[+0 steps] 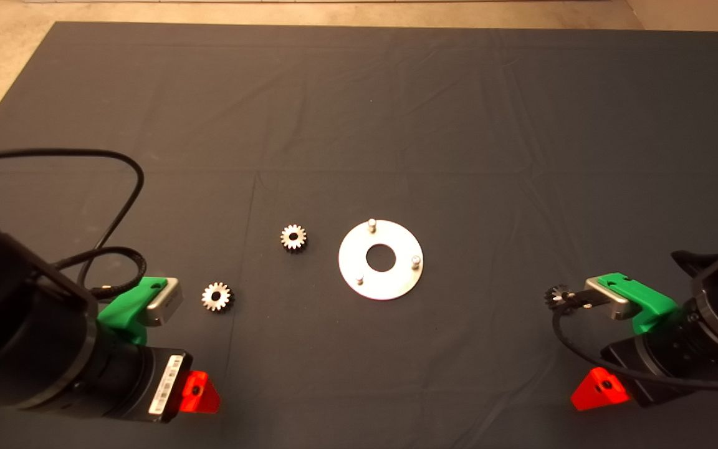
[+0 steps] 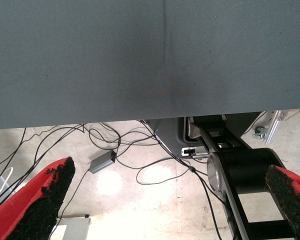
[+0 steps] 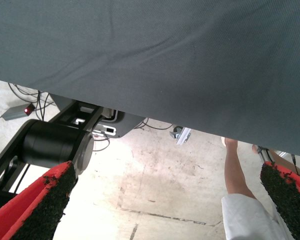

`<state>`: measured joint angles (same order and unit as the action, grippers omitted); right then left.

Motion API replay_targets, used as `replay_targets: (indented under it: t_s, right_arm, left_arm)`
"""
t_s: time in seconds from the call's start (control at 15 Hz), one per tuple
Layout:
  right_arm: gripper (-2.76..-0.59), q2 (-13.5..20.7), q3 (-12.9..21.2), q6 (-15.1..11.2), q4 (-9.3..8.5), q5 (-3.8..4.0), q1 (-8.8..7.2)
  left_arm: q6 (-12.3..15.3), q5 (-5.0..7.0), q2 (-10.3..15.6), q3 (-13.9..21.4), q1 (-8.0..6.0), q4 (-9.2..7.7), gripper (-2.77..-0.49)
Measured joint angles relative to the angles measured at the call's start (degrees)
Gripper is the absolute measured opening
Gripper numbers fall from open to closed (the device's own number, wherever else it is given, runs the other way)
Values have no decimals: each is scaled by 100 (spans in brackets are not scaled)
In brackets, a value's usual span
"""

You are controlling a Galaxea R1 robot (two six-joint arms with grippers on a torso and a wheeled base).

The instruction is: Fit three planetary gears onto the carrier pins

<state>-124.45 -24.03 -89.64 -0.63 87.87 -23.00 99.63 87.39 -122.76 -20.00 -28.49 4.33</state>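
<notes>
Nothing installed yet: all three carrier pins [image 1: 371,223] on the silver disc [image 1: 359,255] stand bare, at about 12, 4 and 8 o'clock around the centre hole. Disc near the middle of the dark mat [image 1: 359,112].

Three planetary gears lying flat on the mat, none on a pin. Nearest gear [image 1: 293,237] just at 9 o'clock of the disc; second gear [image 1: 217,297] farther out at about 8 o'clock, close to the left arm; third gear [image 1: 559,295] well apart at about 4 o'clock of the disc, partly hidden by the right arm's camera cable.

Left gripper [image 2: 170,200] parked at the lower left edge, fingers [image 2: 45,200] spread wide, grasping nothing. Right gripper [image 3: 165,205] parked at the lower right edge, likewise released and empty.

Judged as the very start, before the first pick. Next move probably: bring one gripper above a gear, close on its toothed rim, keep it level, then align the bore exactly over a pin.

Gears, disc and pins seen only from the head view. Wrist views give instead the mat edge, the floor with cables [image 2: 140,150] and, on the right side, a person's leg [image 3: 235,170].
</notes>
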Motion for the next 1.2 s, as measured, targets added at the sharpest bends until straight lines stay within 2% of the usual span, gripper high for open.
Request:
replay_targets:
  t_s: [0.33, 0.53, 0.6, 0.73, 0.87, 1.0, 1.2]
  right_arm:
    - [-60, 4, 0, 0, -2, 2, 0]
    - [-60, 4, 0, 0, -2, 2, -1]
    - [-60, 6, 0, 0, -2, 2, -1]
    - [-60, 20, 0, 0, -2, 5, -1]
    - [-60, 30, 0, 0, -2, 2, 0]
    - [-60, 34, 0, 2, -2, 2, 0]
    - [-60, 33, 0, 2, -2, 0, 0]
  left_arm:
    - [-5, 0, 5, 0, 0, 0, -49]
    - [-210, 0, -28, -25, 0, 41, -49]
    - [-308, 0, -63, -117, 0, 56, -49]
    - [-462, 4, -188, -433, 0, 223, -49]
    - [-621, 4, -433, -764, 0, 362, -49]
    - [-749, 9, -757, -1130, 0, 432, -49]
    - [-855, 9, -1577, -1660, 2, 498, -49]
